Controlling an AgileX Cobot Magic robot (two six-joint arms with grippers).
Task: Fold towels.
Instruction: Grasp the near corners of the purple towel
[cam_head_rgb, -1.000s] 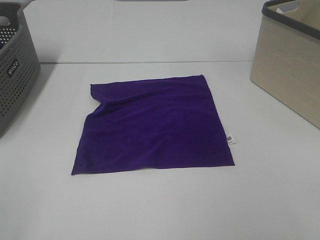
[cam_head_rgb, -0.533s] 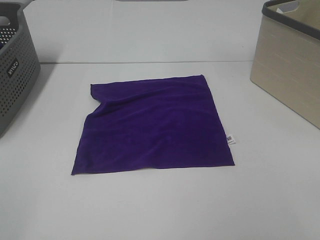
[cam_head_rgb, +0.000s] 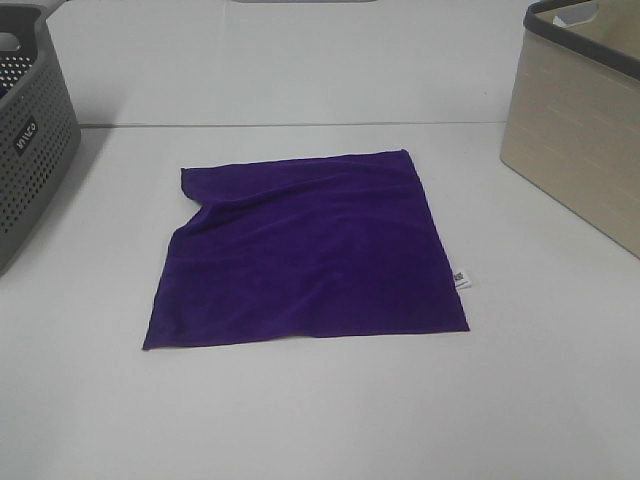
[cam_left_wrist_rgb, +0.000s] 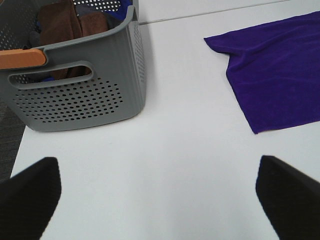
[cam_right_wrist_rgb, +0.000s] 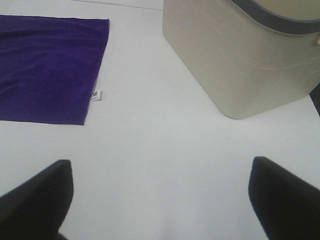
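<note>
The deep purple towel (cam_head_rgb: 305, 250) lies spread flat on the white table (cam_head_rgb: 320, 420), with its far left corner rumpled inward and a small white tag (cam_head_rgb: 461, 280) on its right edge. It also shows in the left wrist view (cam_left_wrist_rgb: 280, 75) and the right wrist view (cam_right_wrist_rgb: 47, 67), where the tag (cam_right_wrist_rgb: 95, 95) shows too. My left gripper (cam_left_wrist_rgb: 155, 192) is open over bare table, apart from the towel's left side. My right gripper (cam_right_wrist_rgb: 160, 192) is open over bare table, apart from the towel's right side. Neither arm shows in the exterior high view.
A grey perforated basket (cam_head_rgb: 30, 130) stands at the left edge; in the left wrist view the basket (cam_left_wrist_rgb: 80, 95) holds brown cloths. A beige bin (cam_head_rgb: 580, 130) with a dark rim stands at the right and shows in the right wrist view (cam_right_wrist_rgb: 240, 60).
</note>
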